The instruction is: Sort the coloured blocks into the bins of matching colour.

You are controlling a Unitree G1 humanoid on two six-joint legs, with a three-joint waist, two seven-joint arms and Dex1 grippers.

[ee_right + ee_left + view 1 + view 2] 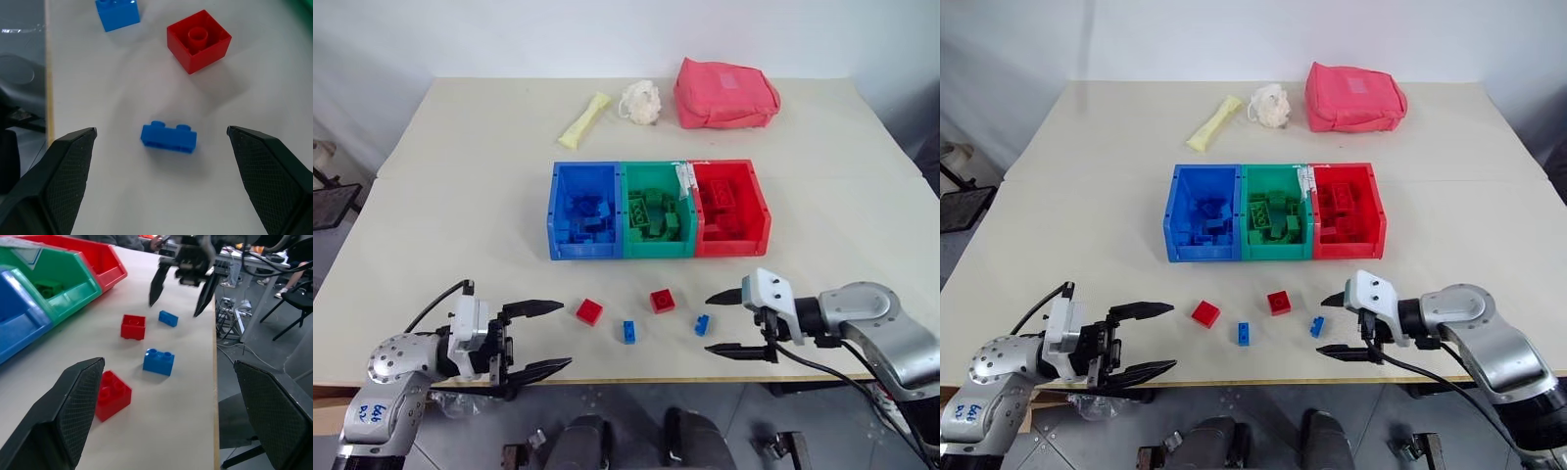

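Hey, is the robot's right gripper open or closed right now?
Open: the right gripper has its fingers spread wide, empty, with a blue block lying between them.

Both arms reach in low from the near corners, the left gripper (536, 339) and right gripper (729, 324) pointing toward each other, fingers spread wide and empty.

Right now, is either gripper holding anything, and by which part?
Nothing is held. The left gripper and right gripper are both open and empty; the small blue studded plastic brick lies on the table between the right gripper's fingers, untouched.
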